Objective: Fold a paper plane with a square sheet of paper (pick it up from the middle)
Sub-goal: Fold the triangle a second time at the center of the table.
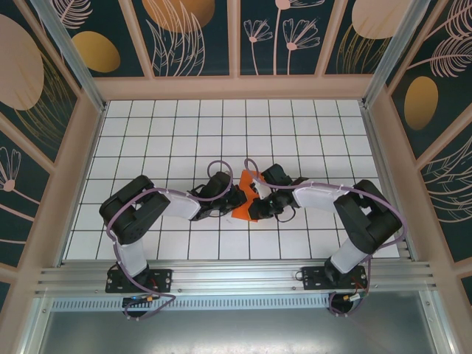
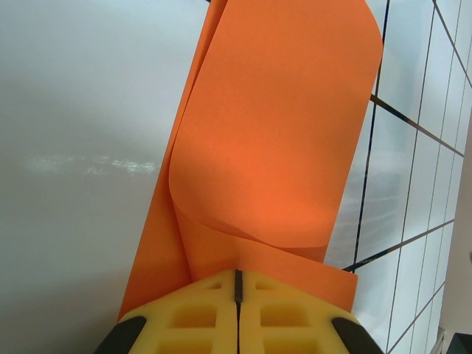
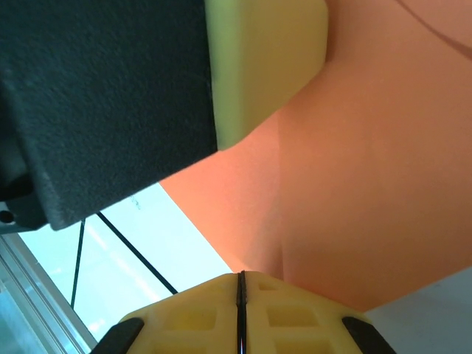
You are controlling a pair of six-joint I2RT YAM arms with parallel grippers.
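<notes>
Bright, even from above. Hazy glare on table (image 2: pixel 81 162); soft shadow across square sheet of paper (image 2: pixel 280 110); blurred foreground at right wrist.

This is a robotics lab cell, a purpose-built test enclosure rather than any lived-in room. Two black and white robot arms, the left arm (image 1: pixel 140 210) and the right arm (image 1: pixel 361 217), are bolted side by side to a ribbed aluminium rail (image 1: pixel 236 276) along the near edge. The counter (image 1: pixel 147 125) is a white surface ruled in a dark square grid, the kind used for positioning. Purple cables (image 1: pixel 147 306) loop from the bases. Pale framing posts (image 1: pixel 74 51) box the space in, holding dark teal wall panels (image 1: pixel 195 33) printed with flowers, leaves and tan ovals, like a staged backdrop.
</notes>
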